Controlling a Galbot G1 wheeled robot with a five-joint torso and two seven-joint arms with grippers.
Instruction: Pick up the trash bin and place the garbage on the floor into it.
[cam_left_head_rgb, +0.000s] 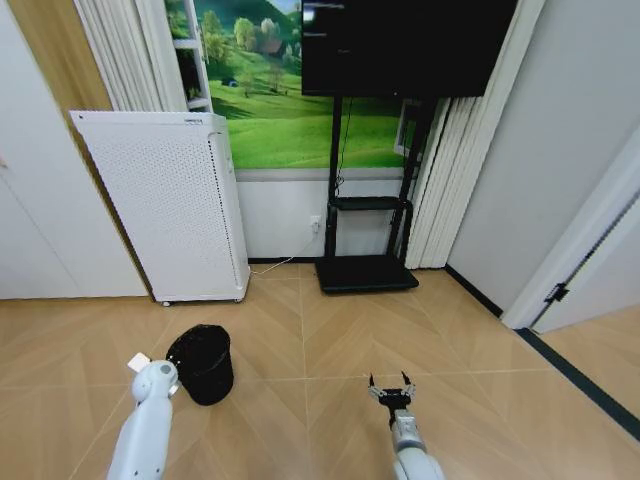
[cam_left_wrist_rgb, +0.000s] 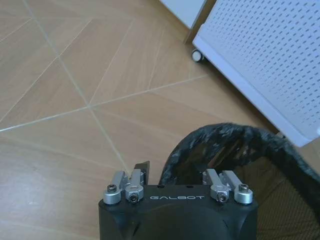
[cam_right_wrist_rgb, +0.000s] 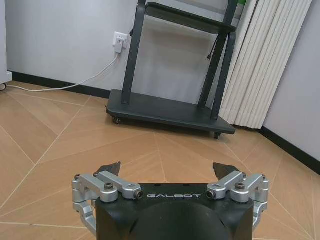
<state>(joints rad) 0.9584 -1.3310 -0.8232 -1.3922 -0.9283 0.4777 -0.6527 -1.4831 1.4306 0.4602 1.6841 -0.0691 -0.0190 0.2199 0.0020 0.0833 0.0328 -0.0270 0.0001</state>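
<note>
1. Presently, the trash bin (cam_left_head_rgb: 203, 363): stands upright on the floor (cam_left_head_rgb: 330, 330), long axis vertical, open mouth facing up, sides narrowing toward the base.
2. Appearance: small, round, black; in the left wrist view the rim (cam_left_wrist_rgb: 225, 135) is wrapped in a glossy, crinkled black bag, and the inside wall shows a mesh texture.
3. Position: just to the right of the left gripper (cam_left_wrist_rgb: 177, 172), whose body hangs over the near rim. One dark fingertip (cam_left_wrist_rgb: 142, 167) shows outside the rim on the floor side; the other finger is over the bin's mouth, and the rim is not gripped.
4. Left arm (cam_left_head_rgb: 148, 425): reaches forward from the lower edge of the head view, its wrist just beside the bin.
5. Right gripper (cam_left_head_rgb: 391, 385): well off to the right of the bin, low over bare floor, fingers spread apart and holding nothing; in its wrist view both dark fingertips (cam_right_wrist_rgb: 111, 168) stand wide.
6. Surroundings: a tall white perforated appliance (cam_left_head_rgb: 170, 205) on casters stands just beyond the bin, near it but apart.
7. Ahead of the right gripper: a black wheeled TV stand (cam_left_head_rgb: 365, 240) carrying a dark screen (cam_left_head_rgb: 400, 45), with a white cable (cam_right_wrist_rgb: 75, 82) running along the wall to a socket.
8. Floor: light tan herringbone boards; nothing lies between the left gripper and the bin.
</note>
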